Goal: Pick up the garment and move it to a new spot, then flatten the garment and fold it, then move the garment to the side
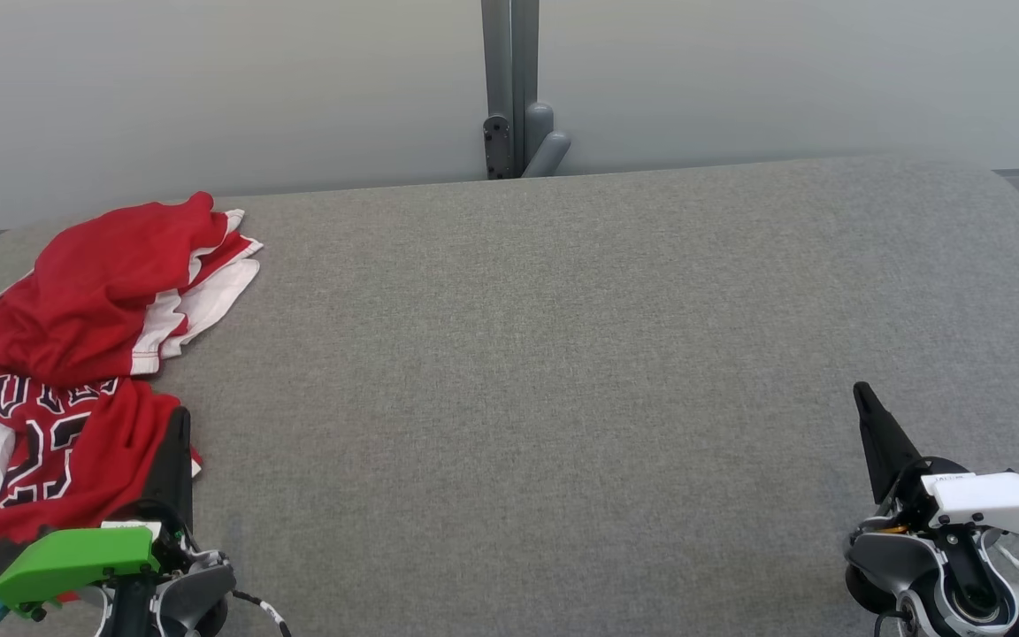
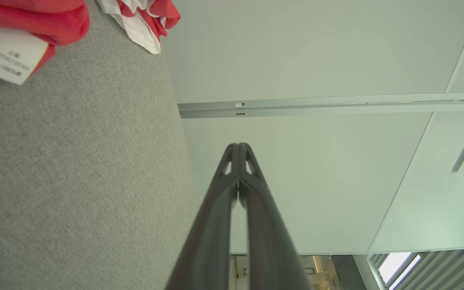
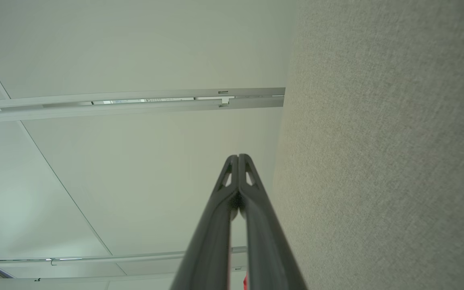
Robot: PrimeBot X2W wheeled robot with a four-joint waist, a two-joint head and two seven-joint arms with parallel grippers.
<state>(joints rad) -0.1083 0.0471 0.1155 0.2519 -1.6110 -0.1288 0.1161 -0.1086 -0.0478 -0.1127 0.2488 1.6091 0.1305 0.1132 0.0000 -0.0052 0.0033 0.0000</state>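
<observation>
A red and white jersey, the garment [image 1: 76, 354], lies crumpled at the left edge of the grey table [image 1: 563, 354]. Dark lettering and numbers show on its front. In the left wrist view its red cloth with a white label [image 2: 10, 52] sits at the top left corner. My left gripper [image 1: 179, 423] stands at the lower left, fingers shut and empty, right beside the jersey's lower edge; the shut tips [image 2: 239, 146] point past the table's far edge. My right gripper [image 1: 861, 392] is at the lower right, also shut and empty, its tips [image 3: 238, 157] touching.
A grey post with a bracket [image 1: 514, 115] stands behind the table's far edge against a pale wall. The grey cloth surface stretches wide between the two grippers.
</observation>
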